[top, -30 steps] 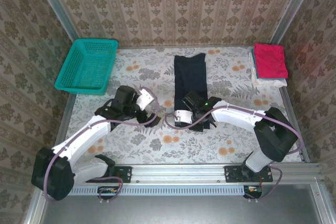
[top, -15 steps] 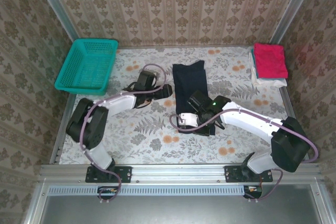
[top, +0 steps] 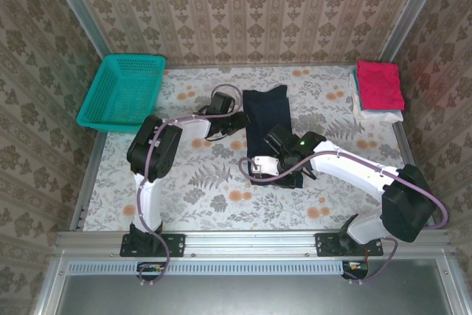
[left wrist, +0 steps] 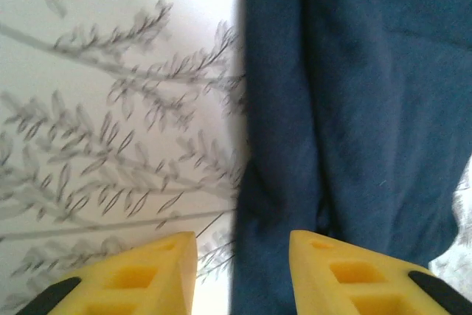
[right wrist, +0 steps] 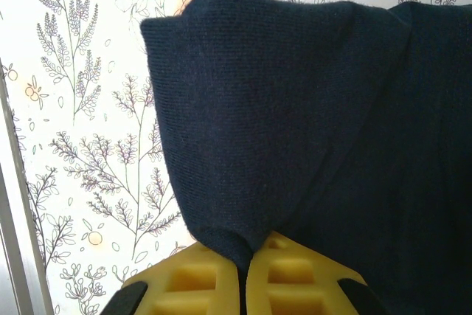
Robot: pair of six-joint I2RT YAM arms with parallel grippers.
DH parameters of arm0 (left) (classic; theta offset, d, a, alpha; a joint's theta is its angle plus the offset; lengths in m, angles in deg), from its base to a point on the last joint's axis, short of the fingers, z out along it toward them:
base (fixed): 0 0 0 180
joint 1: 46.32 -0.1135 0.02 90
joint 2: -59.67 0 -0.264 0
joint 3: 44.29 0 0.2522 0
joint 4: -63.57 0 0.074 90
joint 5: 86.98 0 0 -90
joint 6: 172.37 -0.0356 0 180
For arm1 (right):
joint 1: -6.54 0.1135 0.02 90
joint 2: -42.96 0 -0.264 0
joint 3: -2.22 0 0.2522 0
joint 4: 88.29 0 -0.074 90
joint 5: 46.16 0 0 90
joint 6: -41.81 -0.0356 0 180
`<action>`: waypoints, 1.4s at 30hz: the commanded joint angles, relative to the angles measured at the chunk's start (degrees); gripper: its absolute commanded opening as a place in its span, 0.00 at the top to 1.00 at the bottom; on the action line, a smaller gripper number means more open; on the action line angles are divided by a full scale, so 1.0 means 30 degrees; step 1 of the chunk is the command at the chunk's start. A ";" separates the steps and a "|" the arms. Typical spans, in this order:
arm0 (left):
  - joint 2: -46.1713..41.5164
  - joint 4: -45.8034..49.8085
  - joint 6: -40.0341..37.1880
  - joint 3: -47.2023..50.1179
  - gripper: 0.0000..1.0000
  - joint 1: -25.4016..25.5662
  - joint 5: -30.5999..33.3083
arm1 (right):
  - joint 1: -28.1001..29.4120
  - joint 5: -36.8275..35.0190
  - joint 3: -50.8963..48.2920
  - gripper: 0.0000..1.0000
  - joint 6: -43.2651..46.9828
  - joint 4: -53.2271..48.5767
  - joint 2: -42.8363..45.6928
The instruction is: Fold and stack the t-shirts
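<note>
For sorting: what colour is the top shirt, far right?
The t-shirt is magenta-pink, clearest in the top external view.

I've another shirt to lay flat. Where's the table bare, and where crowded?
Widest bare patch: the near strip of floral tabletop between the arm bases. Smaller: between the dark navy t-shirt and the magenta-pink folded shirt stacked on a white folded shirt. Crowded: the centre, where the left gripper straddles the navy shirt's edge and the right gripper pinches it.

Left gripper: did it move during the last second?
Yes. The left gripper swung right and rearward, away from the teal basket, to the left edge of the navy t-shirt.
</note>
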 commanded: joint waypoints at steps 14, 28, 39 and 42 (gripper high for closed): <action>0.2784 0.0442 0.0145 -0.1644 0.97 -0.0158 -0.1702 | -0.0477 -0.0258 0.1174 1.00 0.0573 -0.0797 -0.0489; 0.1109 0.1040 -0.2167 0.2079 1.00 -0.0101 -0.3949 | -0.0420 0.0446 0.3948 1.00 0.0854 -0.3652 0.0094; 0.0488 0.0094 -0.1484 0.4650 1.00 -0.0459 -0.4695 | -0.2007 -0.2507 1.0272 1.00 0.4055 -0.5700 -0.5019; 0.0949 -0.0130 -0.1197 0.4713 1.00 -0.0729 -0.5040 | -0.2562 -0.2729 1.2324 1.00 0.4797 -0.6187 -0.6926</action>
